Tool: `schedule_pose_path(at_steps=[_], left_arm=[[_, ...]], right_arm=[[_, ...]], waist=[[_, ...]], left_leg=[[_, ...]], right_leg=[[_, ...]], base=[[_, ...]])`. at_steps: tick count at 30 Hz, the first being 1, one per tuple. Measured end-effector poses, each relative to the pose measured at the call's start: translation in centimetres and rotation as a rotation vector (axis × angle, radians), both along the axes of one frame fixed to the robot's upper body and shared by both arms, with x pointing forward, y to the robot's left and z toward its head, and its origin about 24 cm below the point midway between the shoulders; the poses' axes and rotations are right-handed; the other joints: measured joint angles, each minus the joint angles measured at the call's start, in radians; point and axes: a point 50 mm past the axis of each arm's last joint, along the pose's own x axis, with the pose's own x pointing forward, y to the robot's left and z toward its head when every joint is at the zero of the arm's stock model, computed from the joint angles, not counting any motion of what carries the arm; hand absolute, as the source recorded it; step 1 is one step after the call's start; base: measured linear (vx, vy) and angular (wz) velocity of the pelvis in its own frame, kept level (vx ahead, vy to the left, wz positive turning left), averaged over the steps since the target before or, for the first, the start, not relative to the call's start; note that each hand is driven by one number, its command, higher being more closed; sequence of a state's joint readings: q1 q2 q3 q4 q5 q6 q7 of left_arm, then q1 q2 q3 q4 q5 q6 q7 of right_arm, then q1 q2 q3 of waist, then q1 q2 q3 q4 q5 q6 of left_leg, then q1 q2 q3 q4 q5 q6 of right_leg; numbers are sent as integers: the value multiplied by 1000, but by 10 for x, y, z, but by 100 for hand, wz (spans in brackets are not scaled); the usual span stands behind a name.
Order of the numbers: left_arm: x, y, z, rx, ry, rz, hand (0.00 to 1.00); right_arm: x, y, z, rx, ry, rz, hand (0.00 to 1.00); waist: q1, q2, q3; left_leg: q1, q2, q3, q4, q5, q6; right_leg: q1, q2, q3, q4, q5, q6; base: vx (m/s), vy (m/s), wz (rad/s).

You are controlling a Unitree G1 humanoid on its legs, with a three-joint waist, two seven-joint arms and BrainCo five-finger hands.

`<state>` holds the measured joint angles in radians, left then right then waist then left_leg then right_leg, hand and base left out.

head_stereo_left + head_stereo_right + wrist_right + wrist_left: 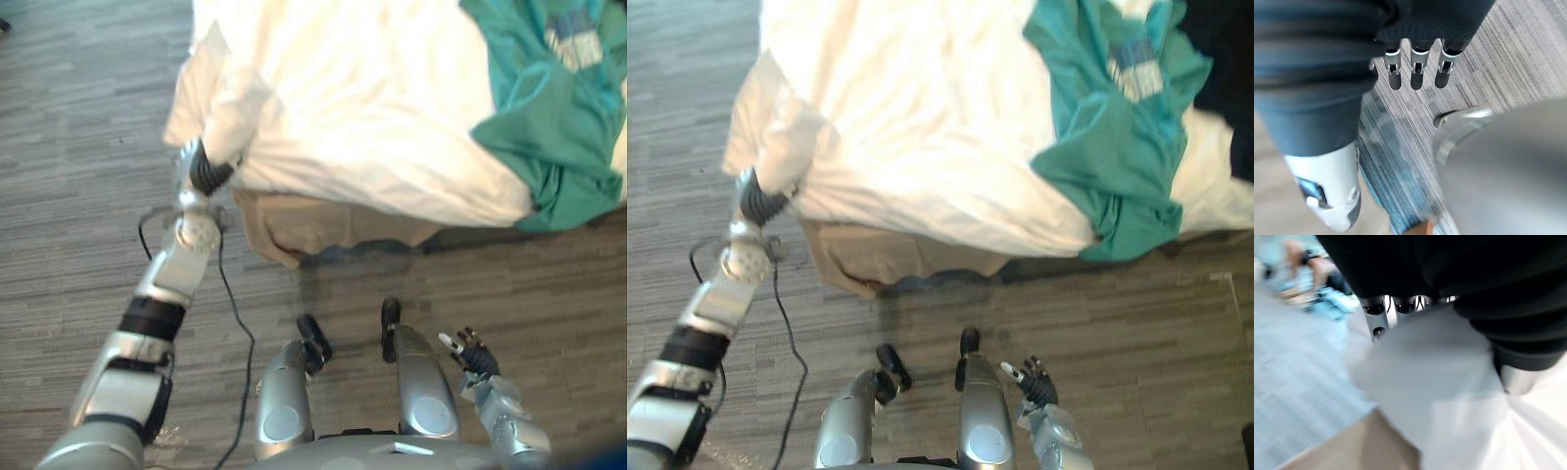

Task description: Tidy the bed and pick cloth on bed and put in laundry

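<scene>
1. Right wrist view: the right hand (pixel 1418 73) hangs short of the bed (pixel 318 227), fingers straight and empty.
2. At the bed's near corner, the left hand (pixel 201 168) has its fingers pinched on the white cover (pixel 372 108). I judge it should pull outward and flat with a firm pinch, so the corner does not slip.
3. Farther along the bed, the teal garment (pixel 549 127) drapes over its edge, not yet picked up.
</scene>
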<state>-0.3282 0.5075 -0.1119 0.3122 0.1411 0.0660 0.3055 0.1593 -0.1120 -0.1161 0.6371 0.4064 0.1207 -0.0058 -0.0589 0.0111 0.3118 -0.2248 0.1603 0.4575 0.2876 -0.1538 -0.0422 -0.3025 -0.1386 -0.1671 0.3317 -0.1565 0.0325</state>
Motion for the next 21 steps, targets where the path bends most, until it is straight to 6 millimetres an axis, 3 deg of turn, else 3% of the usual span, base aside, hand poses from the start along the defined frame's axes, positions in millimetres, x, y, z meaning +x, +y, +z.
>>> schedule_pose_path(at_steps=[3,8,9,13,16,21], left_arm=[[-27,4,-50,-106,136,41,0],[-60,-2,-103,-209,307,99,0],[-80,-4,-128,-237,407,135,0],[-139,-6,-181,-314,648,239,0],[-178,0,-204,-376,784,318,0],[-212,-10,-226,-491,943,309,0]], right_arm=[[-23,-3,-18,28,141,-41,0],[-49,-10,-31,31,275,-66,0],[-55,-11,-33,36,305,-71,0],[-64,-11,-37,59,341,-97,0],[-68,-9,-39,70,353,-99,0],[-56,-10,-37,37,308,-139,0]], waist=[[0,8,-52],[-6,20,-104],[-6,28,-116],[-6,38,-147],[10,23,-167],[18,11,-189]], left_leg=[[70,-8,-32,-70,21,-15],[172,-26,-58,-174,61,-27],[202,-33,-60,-199,65,-28],[231,-48,-84,-240,77,-26],[253,-56,-90,-254,82,-25],[280,-85,-95,-306,118,-9]], right_leg=[[105,17,-39,-95,21,1],[233,34,-64,-222,61,6],[264,35,-68,-245,65,8],[310,33,-96,-290,79,22],[345,32,-102,-321,94,28],[366,22,-108,-353,119,36]], base=[[172,-59,27],[106,-11,10],[70,11,4],[51,26,17],[5,36,13],[-68,30,4]])
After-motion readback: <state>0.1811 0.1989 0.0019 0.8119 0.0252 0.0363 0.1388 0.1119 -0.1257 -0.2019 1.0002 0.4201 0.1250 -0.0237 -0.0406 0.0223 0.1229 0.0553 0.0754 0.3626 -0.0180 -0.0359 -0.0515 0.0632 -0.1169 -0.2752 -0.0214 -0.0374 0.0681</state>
